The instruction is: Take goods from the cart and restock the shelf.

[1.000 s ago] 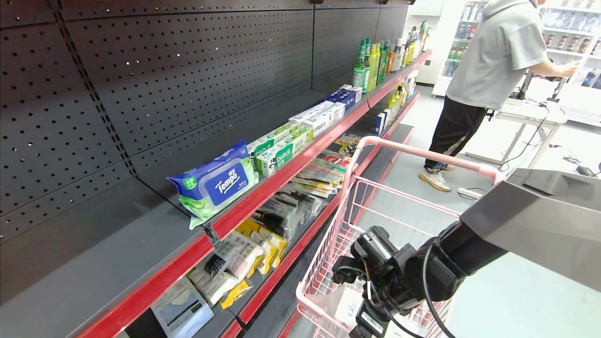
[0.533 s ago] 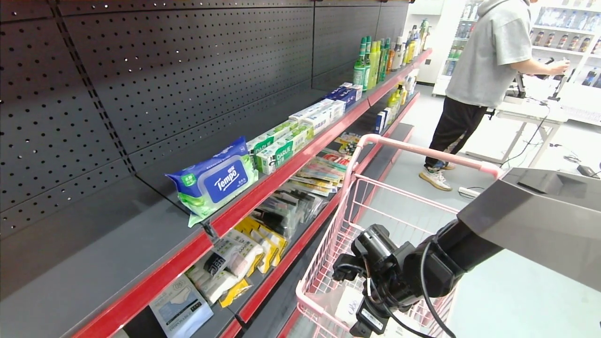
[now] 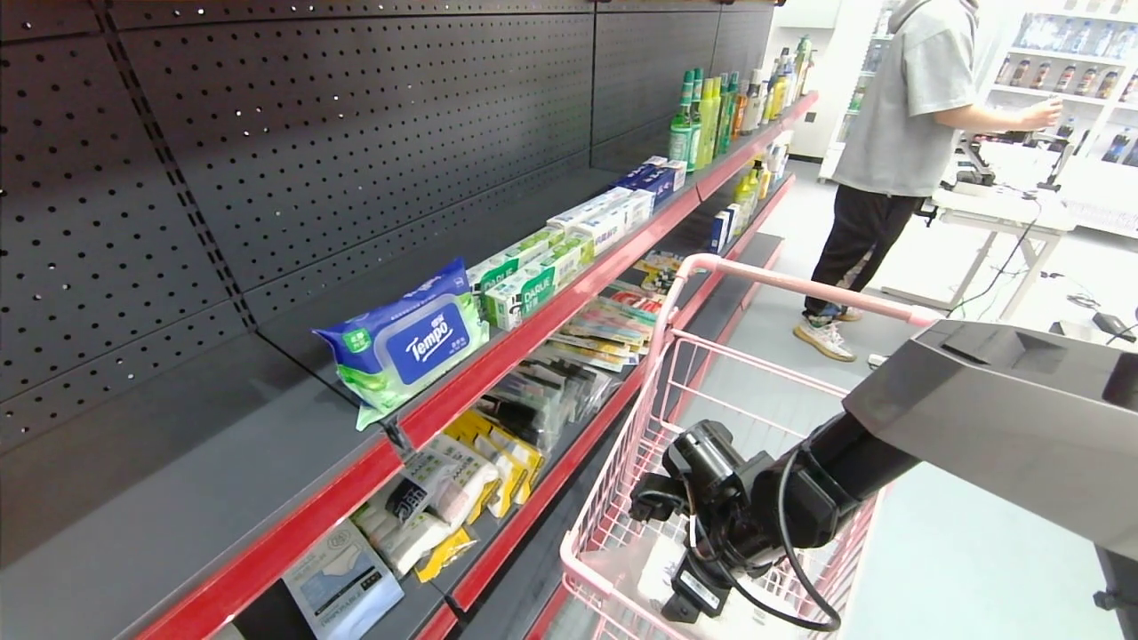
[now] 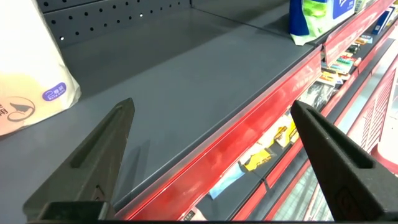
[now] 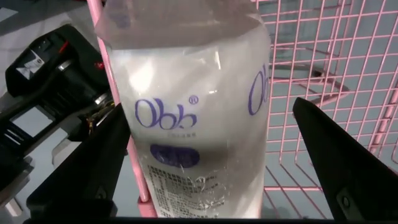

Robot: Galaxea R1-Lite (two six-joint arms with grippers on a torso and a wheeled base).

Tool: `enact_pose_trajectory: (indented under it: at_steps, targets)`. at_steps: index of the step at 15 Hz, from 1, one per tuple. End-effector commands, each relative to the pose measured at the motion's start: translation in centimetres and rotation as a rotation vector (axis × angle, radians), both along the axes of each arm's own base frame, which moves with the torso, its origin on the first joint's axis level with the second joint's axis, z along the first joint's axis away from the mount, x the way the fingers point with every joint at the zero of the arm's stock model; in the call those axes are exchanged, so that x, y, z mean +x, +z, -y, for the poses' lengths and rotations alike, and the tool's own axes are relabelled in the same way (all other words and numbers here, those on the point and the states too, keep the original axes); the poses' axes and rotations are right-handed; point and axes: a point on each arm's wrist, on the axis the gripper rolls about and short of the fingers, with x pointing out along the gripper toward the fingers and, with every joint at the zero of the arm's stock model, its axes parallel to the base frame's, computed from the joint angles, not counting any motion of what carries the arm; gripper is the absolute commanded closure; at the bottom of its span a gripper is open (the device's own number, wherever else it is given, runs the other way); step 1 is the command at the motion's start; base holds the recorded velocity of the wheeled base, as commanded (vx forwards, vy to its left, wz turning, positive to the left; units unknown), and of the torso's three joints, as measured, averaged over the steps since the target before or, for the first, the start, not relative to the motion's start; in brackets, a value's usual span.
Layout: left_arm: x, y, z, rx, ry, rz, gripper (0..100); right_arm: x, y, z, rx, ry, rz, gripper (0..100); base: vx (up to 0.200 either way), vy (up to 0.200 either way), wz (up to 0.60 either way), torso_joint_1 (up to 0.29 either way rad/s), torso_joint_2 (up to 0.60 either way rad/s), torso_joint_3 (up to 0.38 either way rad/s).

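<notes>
In the near corner of the pink wire cart (image 3: 711,373) lies a white soft pack (image 5: 199,143), wrapped in clear film. It carries violet lettering and a block of small print that is too fine to read. The right gripper (image 5: 208,146) hangs just over it with the fingers spread wide, one on each side of the pack. I cannot tell if they touch it. The long axis of the pack runs in line with the fingers, and its sealed clear end points away from the wrist. A pink bar of the cart wall (image 5: 102,37) stands just beside the pack, between it and the robot.

The left gripper (image 4: 211,162) is over the bare grey shelf board (image 4: 205,81), also spread wide and holding nothing. Near it on the board stands a white paper pack (image 4: 25,74) with a small blue badge.

Farther along the same red-edged board lies a blue and green wipes pack (image 3: 404,342), tilted on the front edge. After it come green and white toothpaste boxes (image 3: 533,280), then green bottles (image 3: 702,120) at the far end. On the lower shelf lie flat hanging packets (image 3: 462,480).
</notes>
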Motion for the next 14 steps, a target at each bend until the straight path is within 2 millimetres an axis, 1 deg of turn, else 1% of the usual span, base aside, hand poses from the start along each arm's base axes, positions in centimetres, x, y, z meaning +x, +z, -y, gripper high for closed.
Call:
enact_pose_trajectory:
  at_steps: [1, 5, 8, 14]
  targets:
    - [0.0, 0.0, 0.0, 0.0, 0.0, 0.0, 0, 0.3, -0.5, -0.3, -0.004, 0.009, -0.002, 0, 0.0, 0.0, 0.0, 0.0, 0.0, 0.0]
    - [0.0, 0.0, 0.0, 0.0, 0.0, 0.0, 0, 0.7, -1.3, -0.5, -0.01, 0.011, -0.007, 0, 0.0, 0.0, 0.0, 0.0, 0.0, 0.0]
    - [0.0, 0.0, 0.0, 0.0, 0.0, -0.001, 0, 1.9, -1.3, -0.5, -0.022, -0.011, 0.03, 0, 0.0, 0.0, 0.0, 0.0, 0.0, 0.0]
    - [0.0, 0.0, 0.0, 0.0, 0.0, 0.0, 0, 2.1, -1.5, -0.2, -0.041, 0.001, 0.034, 0, 0.0, 0.0, 0.0, 0.0, 0.0, 0.0]
